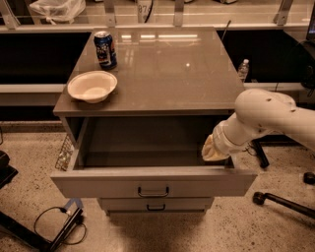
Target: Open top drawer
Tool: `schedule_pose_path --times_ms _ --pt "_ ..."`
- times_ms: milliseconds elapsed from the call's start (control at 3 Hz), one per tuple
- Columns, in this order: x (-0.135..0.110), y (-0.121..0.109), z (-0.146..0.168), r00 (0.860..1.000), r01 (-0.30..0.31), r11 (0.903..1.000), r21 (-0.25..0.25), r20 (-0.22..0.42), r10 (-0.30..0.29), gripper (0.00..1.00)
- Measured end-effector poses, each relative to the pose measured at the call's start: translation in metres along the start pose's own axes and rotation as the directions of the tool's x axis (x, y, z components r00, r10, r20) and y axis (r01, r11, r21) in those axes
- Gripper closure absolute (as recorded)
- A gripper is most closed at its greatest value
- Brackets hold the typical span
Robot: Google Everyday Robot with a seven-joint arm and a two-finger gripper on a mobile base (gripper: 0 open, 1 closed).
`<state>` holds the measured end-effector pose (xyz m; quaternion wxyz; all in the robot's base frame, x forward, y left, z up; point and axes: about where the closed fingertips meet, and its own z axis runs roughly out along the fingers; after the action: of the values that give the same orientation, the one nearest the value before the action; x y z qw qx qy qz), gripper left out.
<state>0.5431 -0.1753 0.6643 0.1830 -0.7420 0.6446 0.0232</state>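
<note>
Can [105, 49]: upper left of bench [162, 74]; print not legible.
Tag [143, 7]: top centre of frame; dark characters, unreadable.
Gripper [215, 148]: right of centre, inside top drawer [98, 186]; unmarked.
</note>
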Motion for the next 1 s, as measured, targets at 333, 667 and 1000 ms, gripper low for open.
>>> schedule_pose_path --times_ms 333,667,1000 --pt "-0.003 -0.004 0.037 1.000 0.004 0.9995 -0.031 0.030 -0.003 1.00" --pt "-0.004 0.006 0.054 1.000 0.006 0.9974 -0.071 0.027 -0.004 1.00" --pt "-0.004 0.031 0.051 1.000 -0.017 0.9947 -0.101 -0.004 0.017 1.00"
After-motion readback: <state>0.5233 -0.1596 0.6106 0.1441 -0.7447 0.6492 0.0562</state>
